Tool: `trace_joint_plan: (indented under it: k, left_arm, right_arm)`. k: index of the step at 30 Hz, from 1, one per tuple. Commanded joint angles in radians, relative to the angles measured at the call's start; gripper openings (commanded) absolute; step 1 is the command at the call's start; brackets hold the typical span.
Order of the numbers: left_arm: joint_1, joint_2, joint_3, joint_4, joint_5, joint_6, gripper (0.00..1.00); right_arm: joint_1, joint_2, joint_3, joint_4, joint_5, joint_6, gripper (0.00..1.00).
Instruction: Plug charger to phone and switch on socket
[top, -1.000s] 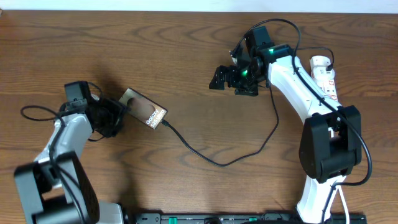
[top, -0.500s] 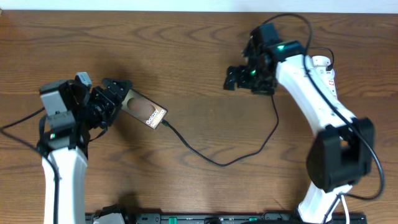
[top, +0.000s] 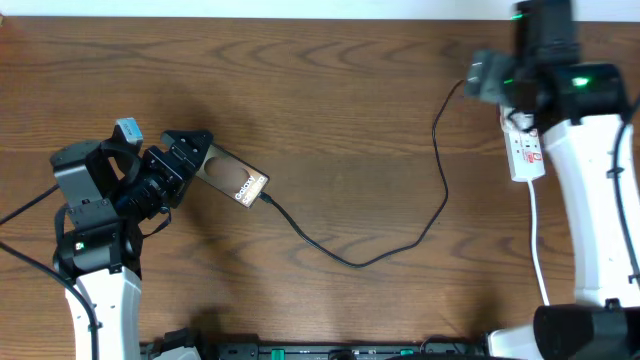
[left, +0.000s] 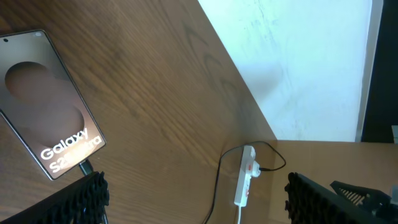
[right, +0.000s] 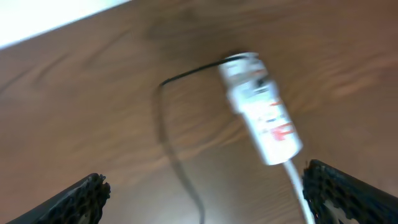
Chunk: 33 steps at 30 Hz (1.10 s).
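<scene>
beneath the right tool (right: 208, 190) lies the socket (right: 260, 118).

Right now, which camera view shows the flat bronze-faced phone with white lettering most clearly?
The left wrist view: the flat bronze-faced phone is large and sharp there, its white lettering readable. The overhead view shows it small, lettering hard to read. The right wrist view does not show it.

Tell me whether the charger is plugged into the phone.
Plugged in: the charger runs into the bottom edge of the phone, overhead and left wrist views.
</scene>
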Motion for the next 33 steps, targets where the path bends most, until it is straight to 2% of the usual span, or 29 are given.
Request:
trace_joint_plan:
  k: [1, 9, 15, 19, 29, 33]
  left_arm:
    - [0.004, -0.006, 0.020, -0.006, 0.016, 0.014, 0.91]
    - [0.004, -0.006, 0.020, -0.005, 0.009, 0.014, 0.91]
    - [0.004, -0.006, 0.020, -0.005, 0.001, 0.014, 0.91]
    - [0.004, -0.006, 0.020, -0.005, 0.001, 0.014, 0.91]
    - [0.004, -0.001, 0.020, -0.005, -0.026, 0.014, 0.91]
    - [0.004, 0.009, 0.019, -0.006, -0.025, 0.014, 0.91]
  right_arm:
    - [-0.158, 0.028, 0.007, 0.034, -0.073, -0.037, 0.99]
    - [-0.487, 0.100, 0.007, 0.090, -0.610, -0.248, 0.99]
    - [-0.557, 0.215, 0.007, 0.030, -0.827, -0.450, 0.99]
    - [-0.547, 0.294, 0.007, -0.021, -0.833, -0.547, 0.99]
    - [-0.535, 0.399, 0.007, 0.000, -0.721, -0.549, 0.99]
    - [-0.523, 0.401, 0.007, 0.039, -0.607, -0.541, 0.99]
